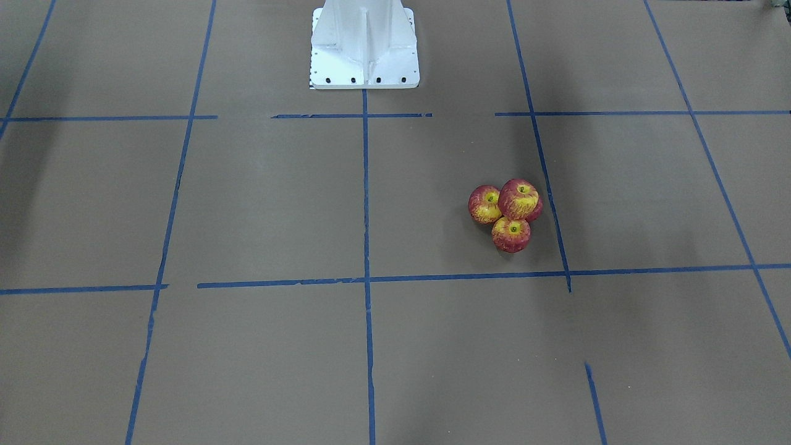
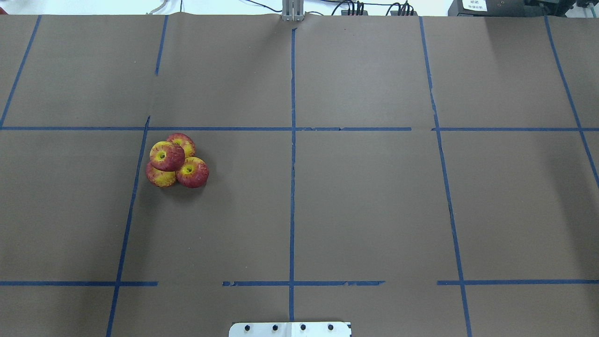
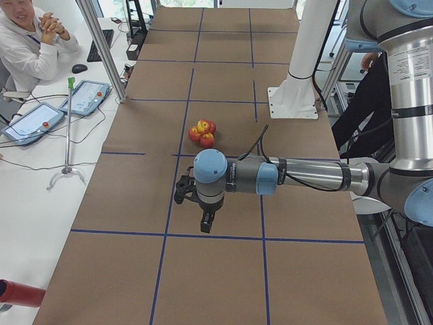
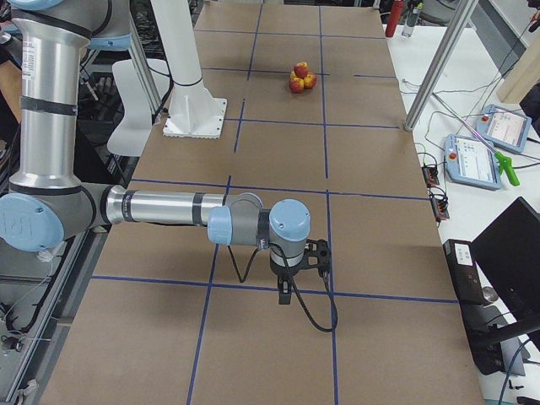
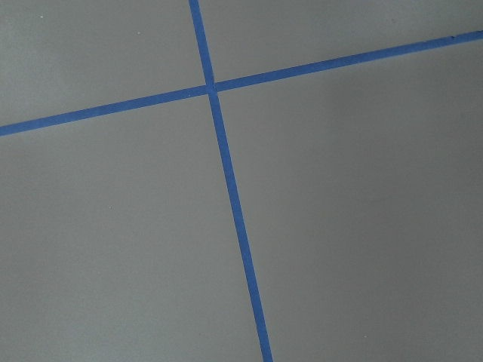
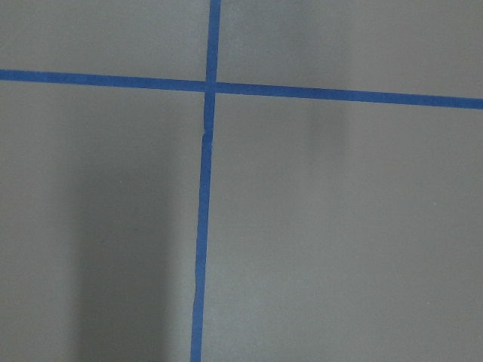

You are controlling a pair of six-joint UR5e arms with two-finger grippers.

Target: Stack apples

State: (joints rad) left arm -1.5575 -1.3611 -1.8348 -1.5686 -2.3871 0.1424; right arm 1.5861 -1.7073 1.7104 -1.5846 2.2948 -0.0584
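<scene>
Apples (image 2: 192,172) sit in one tight heap on the left half of the table (image 2: 365,206) as I see it from the overhead camera, in the grid square just right of a blue tape line (image 2: 135,187). Three of them rest on the brown paper, touching one another. The top apple (image 2: 166,156) lies on them with its yellow dimple facing up. From the front-facing camera the same heap shows on the right, and the top apple hides most of the one behind it.

My left gripper (image 3: 205,227) hangs over the table at the near end of the left-side view, pointing down from an arm stretched level across the table, well apart from the heap. It shows only in that side view, so I cannot tell whether its fingers are apart or together. The right gripper (image 4: 287,294) hangs the same way over the opposite end of the table, far from the heap, and I cannot tell its state either. Both wrist cameras show me brown paper with crossing tape lines.
</scene>
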